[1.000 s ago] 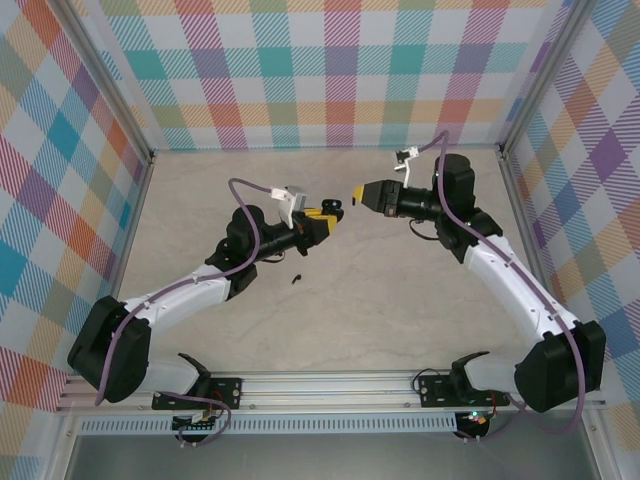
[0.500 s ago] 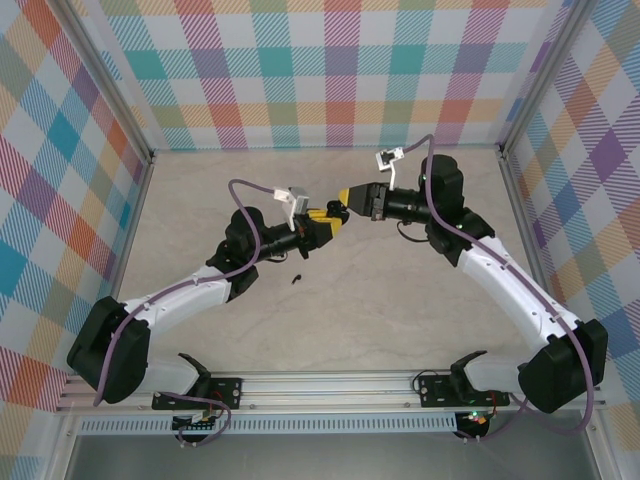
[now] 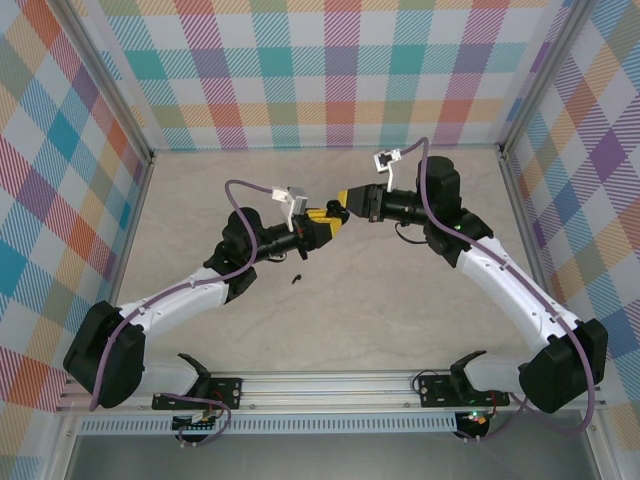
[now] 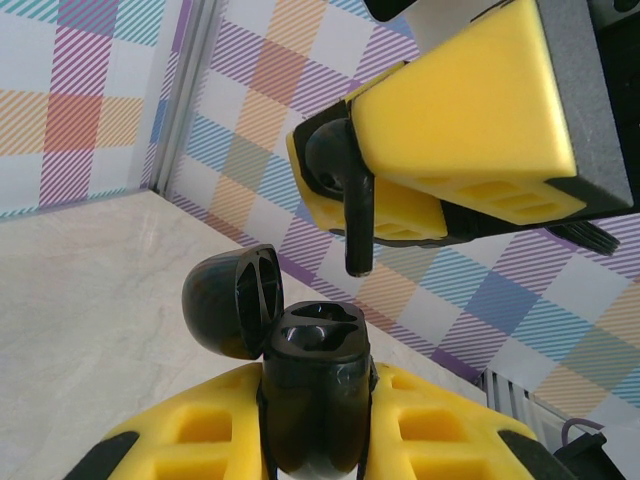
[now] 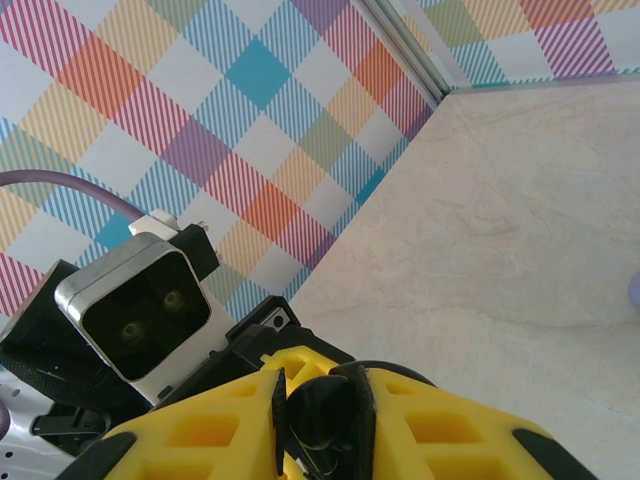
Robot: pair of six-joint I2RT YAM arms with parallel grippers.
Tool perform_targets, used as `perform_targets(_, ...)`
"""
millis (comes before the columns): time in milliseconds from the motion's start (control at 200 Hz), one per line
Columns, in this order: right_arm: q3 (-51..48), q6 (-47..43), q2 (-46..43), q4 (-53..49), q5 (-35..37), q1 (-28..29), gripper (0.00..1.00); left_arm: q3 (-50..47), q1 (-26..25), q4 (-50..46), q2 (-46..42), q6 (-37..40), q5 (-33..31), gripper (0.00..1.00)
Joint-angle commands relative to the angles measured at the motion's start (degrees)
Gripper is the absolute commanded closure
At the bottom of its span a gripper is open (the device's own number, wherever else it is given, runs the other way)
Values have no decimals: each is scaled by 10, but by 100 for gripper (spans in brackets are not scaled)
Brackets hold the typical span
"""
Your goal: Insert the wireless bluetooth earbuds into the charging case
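My left gripper (image 4: 315, 425) (image 3: 326, 217) is shut on a black charging case (image 4: 312, 385), held upright with its lid (image 4: 232, 300) swung open to the left. Both sockets of the case look empty. My right gripper (image 5: 322, 405) (image 3: 350, 199) is shut on a black earbud (image 4: 345, 185) (image 5: 325, 420). In the left wrist view the earbud's stem points down and hangs a short way above the case's opening, apart from it. A second black earbud (image 3: 296, 278) lies on the table below the left gripper.
Both grippers meet in mid-air over the middle back of the beige table (image 3: 400, 300). Checked walls close the back and both sides. A pale lilac thing (image 5: 634, 290) shows at the right edge of the right wrist view.
My right gripper has moved left with the earbud, up to the left gripper and over the open case. The left arm has barely shifted.
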Motion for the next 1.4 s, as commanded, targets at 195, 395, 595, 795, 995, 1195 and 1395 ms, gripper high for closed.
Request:
perform_targets(195,26,-15,5,-3,-4,8,73,0,-7,28,-20,10,13,91)
perform_targets(395,23,-15,10,-6,-1,10,73,0,-7,29,-21,8,10,91)
perform_targets(595,24,-16,15,-5,-3,12,73,0,-7,29,-22,8,10,91)
perform_targets(795,24,-17,16,-10,-2,13,73,-1,-7,29,-24,7,0,91)
perform_targets(995,23,-20,16,-17,-1,13,73,-1,-7,32,-25,6,-4,91)
perform_targets(1195,23,-24,15,-24,2,13,73,-2,-7,31,-27,8,-10,91)
perform_targets(1395,26,-27,12,-31,12,13,73,-2,-7,24,-28,13,-12,92)
